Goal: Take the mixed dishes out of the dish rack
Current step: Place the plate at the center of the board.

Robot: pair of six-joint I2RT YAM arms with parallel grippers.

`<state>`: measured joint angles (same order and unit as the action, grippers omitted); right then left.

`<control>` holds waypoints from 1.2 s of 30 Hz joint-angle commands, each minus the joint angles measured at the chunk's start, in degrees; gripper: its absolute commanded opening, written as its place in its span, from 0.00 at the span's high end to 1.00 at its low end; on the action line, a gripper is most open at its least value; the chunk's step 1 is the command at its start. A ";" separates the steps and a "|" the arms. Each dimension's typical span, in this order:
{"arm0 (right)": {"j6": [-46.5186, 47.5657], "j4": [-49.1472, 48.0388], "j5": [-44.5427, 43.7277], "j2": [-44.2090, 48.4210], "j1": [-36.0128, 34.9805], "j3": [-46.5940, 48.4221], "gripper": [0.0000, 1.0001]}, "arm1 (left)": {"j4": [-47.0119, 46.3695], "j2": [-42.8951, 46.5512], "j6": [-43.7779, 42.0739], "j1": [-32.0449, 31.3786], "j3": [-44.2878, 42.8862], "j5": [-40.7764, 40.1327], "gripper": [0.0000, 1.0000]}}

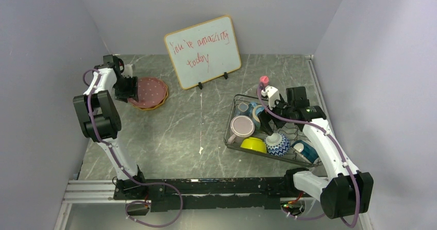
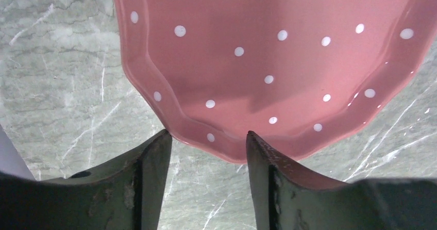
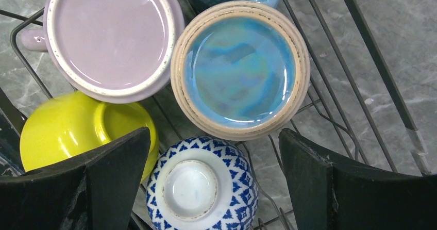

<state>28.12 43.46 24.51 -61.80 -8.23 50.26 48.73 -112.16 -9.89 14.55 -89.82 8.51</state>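
You see whiteboard [image 1: 203, 51], red writing, upright at rear of marbled table [image 1: 180, 132]; small pink bottle [image 1: 264, 80] right of it.

Jaws wide apart, the right gripper [image 3: 214, 134] hangs above an upside-down blue-white patterned bowl [image 3: 201, 186] in the dish rack [image 3: 360, 44], near a yellow bowl [image 3: 67, 132], lilac mug [image 3: 111, 34] and blue cup [image 3: 239, 70].

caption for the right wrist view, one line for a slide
Open right pincer hovers over the dish rack above a blue-glazed cup, lilac mug, yellow bowl and overturned blue-white patterned bowl.
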 commanded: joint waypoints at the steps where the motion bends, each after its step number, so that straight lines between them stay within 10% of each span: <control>1: 1.15 -2.21 0.79 0.55 0.03 -0.24 0.01 | -0.84 -0.59 0.65 -0.66 -1.07 3.37 0.45; 15: 0.89 -2.91 1.32 -0.67 0.03 -0.68 0.01 | -3.25 -2.60 1.69 -0.66 1.87 6.30 0.96; 22: 1.10 -2.93 1.08 -0.69 -0.02 -0.88 0.01 | -3.87 -3.10 2.23 -0.62 3.09 7.35 0.97; 36: 4.31 -0.03 -1.19 -0.16 -0.03 4.13 0.01 | -2.51 6.02 2.73 -0.54 1.59 8.40 0.42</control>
<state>30.48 43.55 24.08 -62.46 -8.23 50.68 46.98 -111.28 -7.66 14.61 -88.23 14.24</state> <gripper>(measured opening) 0.991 0.512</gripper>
